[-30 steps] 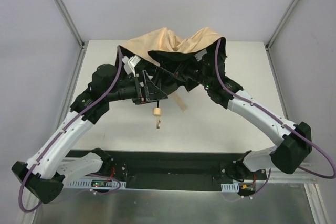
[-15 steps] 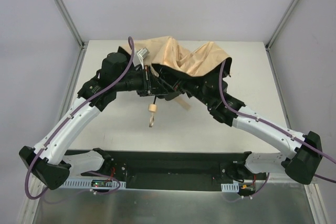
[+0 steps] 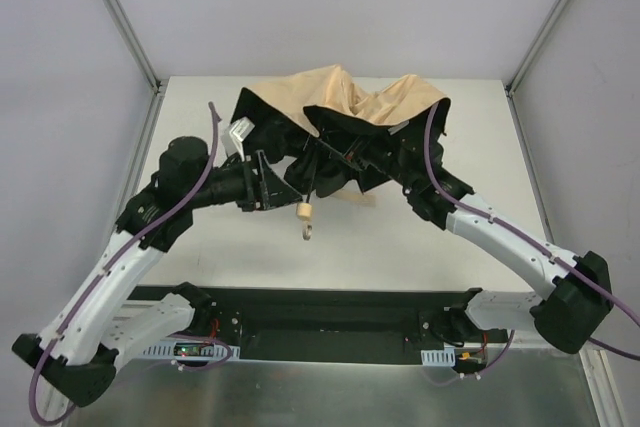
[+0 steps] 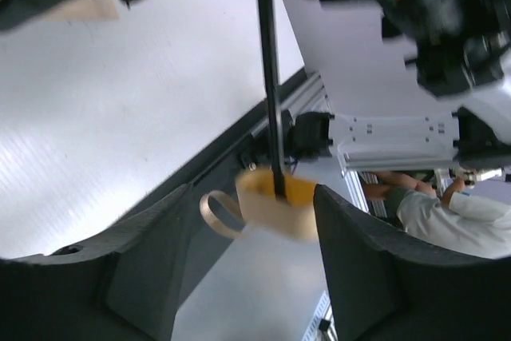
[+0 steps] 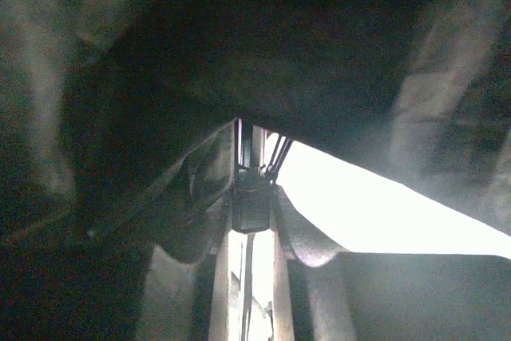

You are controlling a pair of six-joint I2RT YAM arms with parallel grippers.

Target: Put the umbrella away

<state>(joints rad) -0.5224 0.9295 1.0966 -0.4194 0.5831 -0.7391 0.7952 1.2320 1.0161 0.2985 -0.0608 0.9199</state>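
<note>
While the umbrella sat bunched at the far middle of the desk, its shaft pointed toward the near edge and ended in the knob handle. The left fingers stood apart, the knob framed between them, the nearer pair to it. The right fingers were under the black lining, nearly closed.

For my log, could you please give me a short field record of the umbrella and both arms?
umbrella: partly collapsed, tan fabric bunched, black lining showing
handle: pale knob with a loop, pointing toward the arm bases
left fingers: open, handle between them
right arm: reaches under the umbrella; its fingers nearly closed
</note>
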